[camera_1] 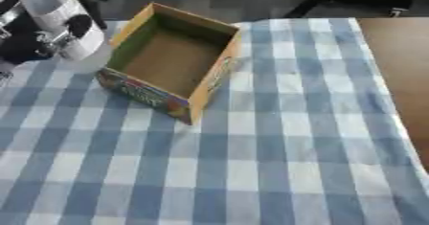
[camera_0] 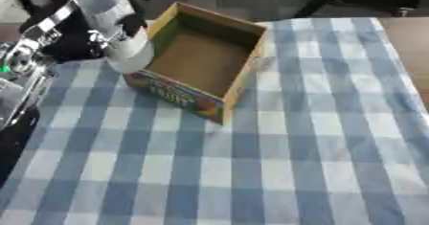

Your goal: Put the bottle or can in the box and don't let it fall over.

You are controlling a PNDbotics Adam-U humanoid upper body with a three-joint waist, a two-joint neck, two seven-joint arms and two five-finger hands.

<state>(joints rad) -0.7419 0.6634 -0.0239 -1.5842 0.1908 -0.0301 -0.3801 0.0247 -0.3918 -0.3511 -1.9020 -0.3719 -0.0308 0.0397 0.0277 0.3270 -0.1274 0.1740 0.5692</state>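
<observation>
The robot's left hand (camera_0: 126, 28), black fingers curled round a tall grey-and-white bottle (camera_0: 109, 13), holds it just outside the left wall of the open cardboard box (camera_0: 243, 71) on the blue checked tablecloth (camera_0: 251, 162). The bottle leans, top tipped up and away to the left, base hanging by the box's rim; the empty box floor lies to its right. The right hand is out of sight, so the left does the job.

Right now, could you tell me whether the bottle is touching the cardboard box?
Cannot tell. In the left eye view the bottle, held by the left robot hand, overlaps the box wall's outer side; neither view shows contact or a gap plainly.
</observation>
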